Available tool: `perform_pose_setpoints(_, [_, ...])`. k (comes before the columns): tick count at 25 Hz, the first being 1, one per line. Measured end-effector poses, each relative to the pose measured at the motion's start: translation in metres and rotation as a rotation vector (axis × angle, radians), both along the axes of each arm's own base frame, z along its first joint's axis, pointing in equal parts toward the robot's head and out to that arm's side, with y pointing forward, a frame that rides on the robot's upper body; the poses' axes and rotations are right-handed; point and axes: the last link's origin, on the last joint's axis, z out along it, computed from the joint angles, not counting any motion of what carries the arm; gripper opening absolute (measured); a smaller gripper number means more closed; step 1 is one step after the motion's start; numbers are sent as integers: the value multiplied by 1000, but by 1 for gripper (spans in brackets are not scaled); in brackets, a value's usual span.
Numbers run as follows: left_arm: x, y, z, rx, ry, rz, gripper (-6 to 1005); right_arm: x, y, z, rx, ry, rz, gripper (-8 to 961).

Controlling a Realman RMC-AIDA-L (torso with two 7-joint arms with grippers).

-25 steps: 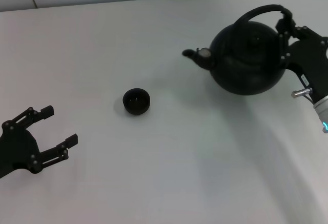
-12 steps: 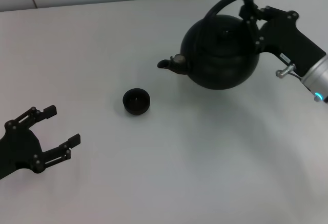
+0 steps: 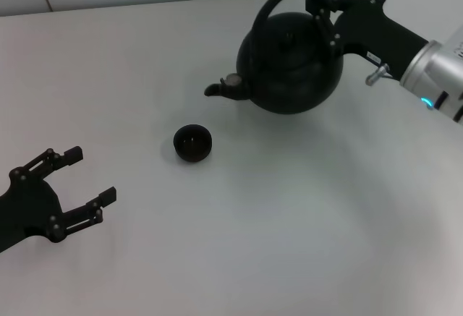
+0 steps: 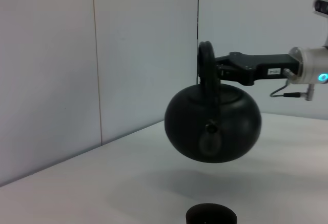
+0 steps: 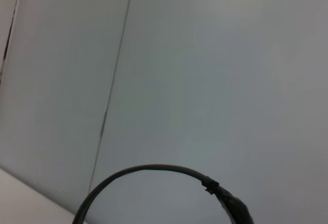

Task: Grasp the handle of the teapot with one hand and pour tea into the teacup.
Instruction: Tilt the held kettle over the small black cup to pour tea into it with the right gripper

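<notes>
Carried left toward the teacup (image 3: pixel 192 143), the teapot (image 3: pixel 289 63) is hanging airborne, right gripper (image 3: pixel 320 3) clamping its handle (image 3: pixel 276 3); left gripper (image 3: pixel 81 186) is idling, spread.

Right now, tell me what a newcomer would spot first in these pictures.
The large round matte-black teapot hangs in the air above the white table, its arched handle clamped in the right end effector. Its spout points toward the tiny round black teacup, which stands nearer the robot and to its left. The left end effector sits open at the near left.
</notes>
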Motion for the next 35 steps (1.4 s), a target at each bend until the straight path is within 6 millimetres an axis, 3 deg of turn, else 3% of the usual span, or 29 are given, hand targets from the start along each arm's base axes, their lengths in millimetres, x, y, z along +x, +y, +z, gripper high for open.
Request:
perform_pose_setpoints(7, [1, 1, 0, 1, -2, -3, 863, -15, 14, -11, -39, -92, 39, 102])
perform_pose_setpoints(35, [3, 5, 0, 12, -3, -3, 864, -27, 18, -15, 12, -236, 167, 115])
